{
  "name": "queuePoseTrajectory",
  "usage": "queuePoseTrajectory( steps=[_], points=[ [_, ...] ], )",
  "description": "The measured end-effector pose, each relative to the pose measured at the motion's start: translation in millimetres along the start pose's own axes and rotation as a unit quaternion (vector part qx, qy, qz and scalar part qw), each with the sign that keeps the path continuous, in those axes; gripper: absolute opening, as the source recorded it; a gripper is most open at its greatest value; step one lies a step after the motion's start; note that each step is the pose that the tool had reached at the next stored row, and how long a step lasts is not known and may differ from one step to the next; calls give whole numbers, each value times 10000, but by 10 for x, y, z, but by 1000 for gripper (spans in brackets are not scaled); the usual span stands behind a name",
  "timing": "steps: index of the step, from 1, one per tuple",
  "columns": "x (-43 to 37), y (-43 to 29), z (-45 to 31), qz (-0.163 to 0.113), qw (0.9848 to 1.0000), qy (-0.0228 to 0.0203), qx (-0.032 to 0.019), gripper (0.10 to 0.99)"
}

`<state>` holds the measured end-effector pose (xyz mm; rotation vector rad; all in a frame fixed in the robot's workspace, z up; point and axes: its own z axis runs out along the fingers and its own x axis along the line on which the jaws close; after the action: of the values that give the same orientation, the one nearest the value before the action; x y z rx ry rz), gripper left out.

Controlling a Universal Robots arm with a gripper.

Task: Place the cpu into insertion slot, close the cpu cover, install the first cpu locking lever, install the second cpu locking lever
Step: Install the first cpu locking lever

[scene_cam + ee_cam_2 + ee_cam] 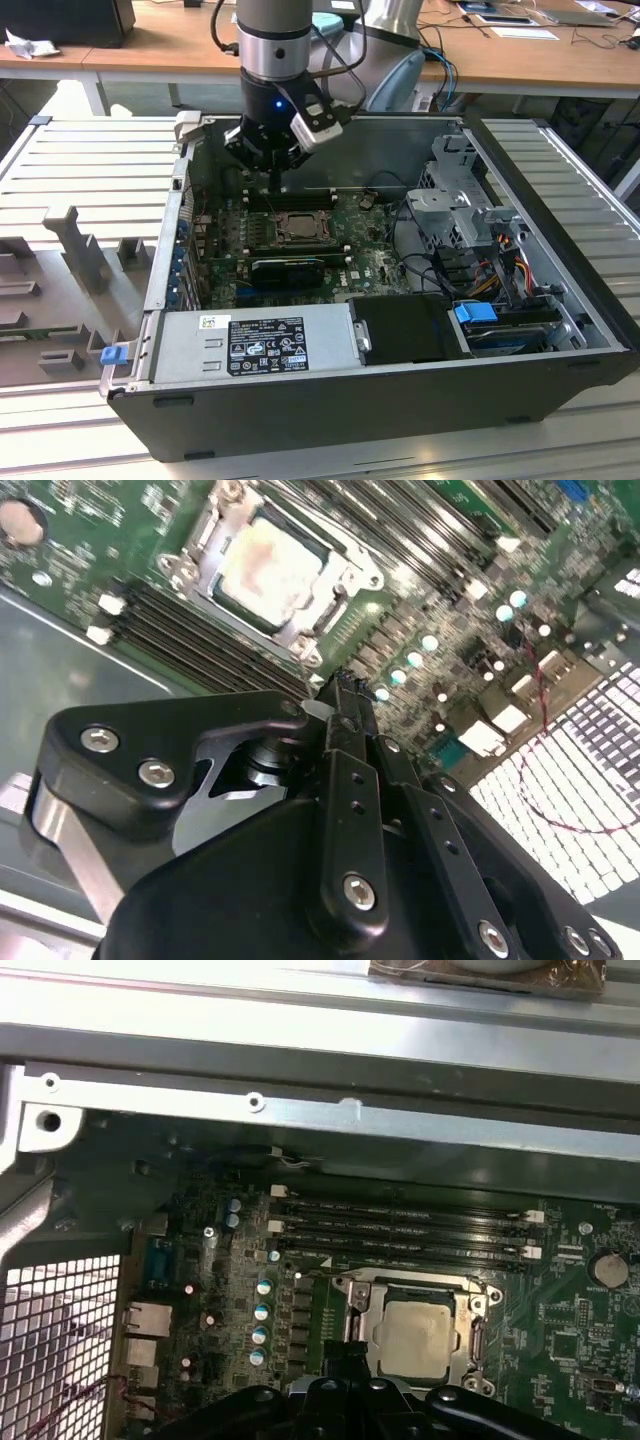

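Observation:
The cpu (298, 229), a pale square chip, lies flat in the socket on the green motherboard (360, 255). Both wrist views show it too, cpu (263, 565) and cpu (417, 1336). The cpu cover (474, 1332) is a silvery frame lying down around the chip, also visible as cover (340, 585). My gripper (277, 181) hangs just above the board beside the socket, over the memory slots. Its black fingers are pressed together and hold nothing, as the second wrist view shows at the gripper (343, 692). The first wrist view shows the gripper (347, 1352) right next to the socket's edge.
The open computer case (330, 390) lies on a slatted metal table. Memory slots (400, 1230) run beside the socket. A power supply (255, 345) fills the near wall and a drive cage (460, 205) with cables stands on the exterior view's right. Grey fixtures (75, 250) sit outside on that view's left.

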<state>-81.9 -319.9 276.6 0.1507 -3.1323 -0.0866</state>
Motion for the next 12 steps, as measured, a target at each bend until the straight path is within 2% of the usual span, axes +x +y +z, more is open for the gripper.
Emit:
queuePoseTrajectory(
  steps=[7, 10, 12],
  points=[
    [235, 19, 97, 0, 10000, -7, -2, 106],
    [263, 44, 152, 0, 10000, -6, -3, 106],
    [259, 98, 176, 0, 10000, -8, -19, 106]
  ],
)
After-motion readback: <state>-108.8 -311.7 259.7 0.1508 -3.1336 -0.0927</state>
